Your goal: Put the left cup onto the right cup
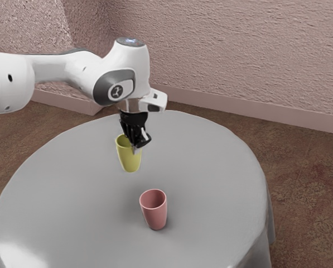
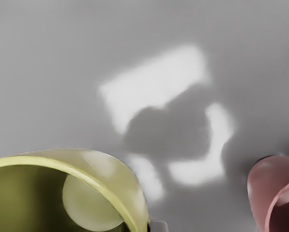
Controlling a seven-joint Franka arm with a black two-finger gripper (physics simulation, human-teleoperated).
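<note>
A yellow-green cup (image 1: 129, 156) hangs in the air above the round grey table (image 1: 211, 167), upright with a slight tilt. My black gripper (image 1: 136, 139) is shut on its rim from above. A pink cup (image 1: 154, 209) stands upright on the table, nearer the front edge and a little toward the exterior view's right of the held cup. In the wrist view the yellow cup (image 2: 76, 193) looms large just under my hand, its open mouth showing, and the pink cup (image 2: 275, 195) sits off to one side of it.
The table's grey cloth (image 1: 264, 223) drapes over the edge at the exterior view's right. Brown carpet (image 1: 305, 167) surrounds the table, and a textured wall (image 1: 239, 44) with a baseboard runs behind it.
</note>
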